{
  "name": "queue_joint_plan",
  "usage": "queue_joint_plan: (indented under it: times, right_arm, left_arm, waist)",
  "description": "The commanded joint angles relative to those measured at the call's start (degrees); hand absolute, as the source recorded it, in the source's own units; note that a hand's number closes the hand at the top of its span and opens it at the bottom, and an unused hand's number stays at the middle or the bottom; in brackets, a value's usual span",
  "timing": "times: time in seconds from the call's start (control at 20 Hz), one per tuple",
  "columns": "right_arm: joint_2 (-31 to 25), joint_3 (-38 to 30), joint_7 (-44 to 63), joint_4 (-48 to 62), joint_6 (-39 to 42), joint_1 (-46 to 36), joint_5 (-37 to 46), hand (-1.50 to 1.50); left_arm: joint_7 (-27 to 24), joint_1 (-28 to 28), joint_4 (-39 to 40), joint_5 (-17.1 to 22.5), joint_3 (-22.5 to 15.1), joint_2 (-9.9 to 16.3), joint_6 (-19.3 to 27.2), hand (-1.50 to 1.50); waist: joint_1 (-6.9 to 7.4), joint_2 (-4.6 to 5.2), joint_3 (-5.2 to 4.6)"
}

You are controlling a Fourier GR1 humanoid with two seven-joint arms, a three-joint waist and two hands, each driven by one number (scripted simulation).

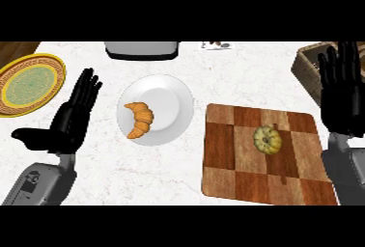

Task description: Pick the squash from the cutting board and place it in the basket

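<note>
1. Resting on the cutting board (235, 144), right of centre: squash (268, 139).
2. Basket (311, 67): far right.
3. Left hand (71, 116), right hand (341, 91): fingers straight, holding nothing.

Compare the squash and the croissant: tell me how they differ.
The squash is round and yellow-green with a dark centre; the croissant is a curved orange-brown crescent. The squash sits on the wooden cutting board, the croissant on the white plate. The squash lies nearer the right hand, the croissant nearer the left hand. Neither is held.
</note>
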Motion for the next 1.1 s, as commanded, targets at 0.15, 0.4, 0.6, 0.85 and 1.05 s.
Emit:
queue_joint_plan:
  times: [0.15,0.4,0.6,0.85,1.05]
  right_arm:
    - [-6.05,19.68,4.37,1.40,14.39,-6.11,11.90,1.50]
    - [-8.14,40.18,5.73,1.11,29.26,-5.58,22.12,1.50]
    - [-6.49,52.34,6.59,0.42,24.47,-5.70,38.61,-1.50]
    - [-7.96,57.16,18.67,-1.80,19.43,-14.48,56.36,-1.50]
    - [-5.83,59.60,30.51,-4.42,25.26,-24.90,66.05,-1.50]
  left_arm:
    - [8.21,5.80,7.62,-0.24,-3.68,-0.63,-0.23,0.00]
    - [14.23,10.58,11.92,-0.58,-6.61,1.03,-2.21,0.00]
    - [15.69,13.06,13.46,-0.65,-6.04,0.69,-0.20,0.00]
    - [18.73,14.16,11.89,0.75,-4.47,2.48,-0.27,0.00]
    - [19.24,14.98,10.66,0.93,-4.54,2.64,-0.50,0.00]
  waist:
    - [4.89,1.60,0.12]
    - [7.98,1.77,0.22]
    - [3.12,-0.33,0.42]
    - [0.81,-1.66,0.32]
    - [0.72,-1.70,0.26]
